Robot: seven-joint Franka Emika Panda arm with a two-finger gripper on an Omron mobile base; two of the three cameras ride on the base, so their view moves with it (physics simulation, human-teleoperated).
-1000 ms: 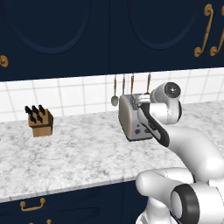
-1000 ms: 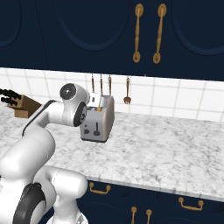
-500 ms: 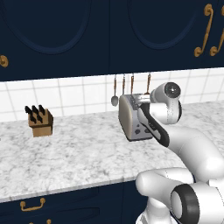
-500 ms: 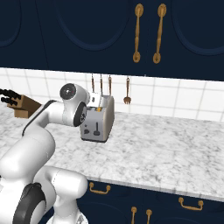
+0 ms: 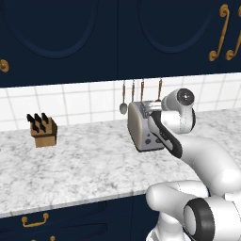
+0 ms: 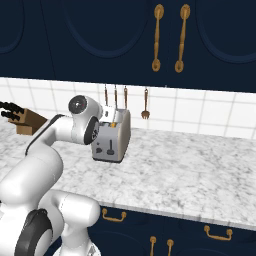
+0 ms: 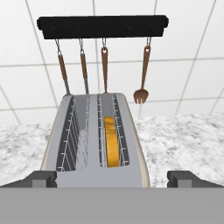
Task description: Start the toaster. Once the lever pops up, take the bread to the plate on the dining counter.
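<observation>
The bread (image 7: 112,142) is seen standing on edge, sunk in the right slot of the toaster (image 7: 94,144), which stands on the marble worktop (image 5: 84,164). It is judged light, stiff and crumbly, best pinched across its flat faces near the top edge. The gripper (image 7: 112,178) is spread wide above the toaster's near end, grasping nothing.

Base views flank the toaster (image 5: 143,127); hand view looks down closely.

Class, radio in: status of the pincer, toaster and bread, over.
Pincer open, hovering over toaster. Bread sits in the right slot. Utensil rack behind; nothing blocking.
</observation>
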